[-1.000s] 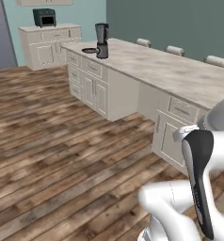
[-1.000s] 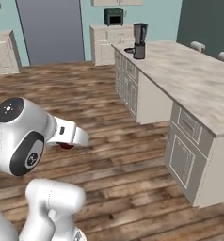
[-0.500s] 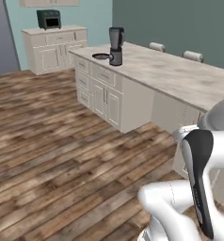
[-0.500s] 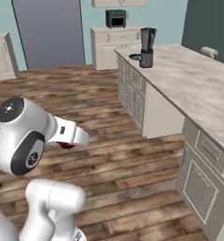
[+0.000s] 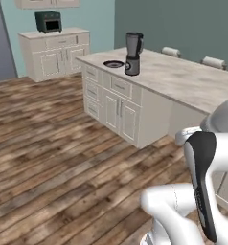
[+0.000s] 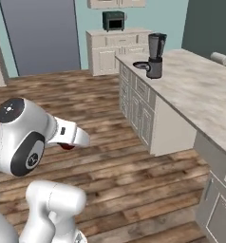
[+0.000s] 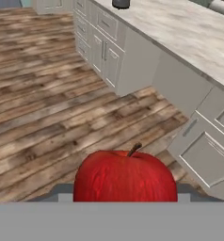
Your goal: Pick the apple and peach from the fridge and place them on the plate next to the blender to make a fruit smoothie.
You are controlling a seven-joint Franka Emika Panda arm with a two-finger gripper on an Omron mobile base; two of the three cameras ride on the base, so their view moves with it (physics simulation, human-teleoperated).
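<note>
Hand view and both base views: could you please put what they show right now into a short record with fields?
held item: apple, red, stem up, close in front of the hand camera
gripper: shut on apple; a bit of red shows at the hand in the right base view
plate: on the island counter, beside the blender, nothing on it
blender: upright near the counter's far corner
floor: wood planks between robot and island
peach: unseen
</note>
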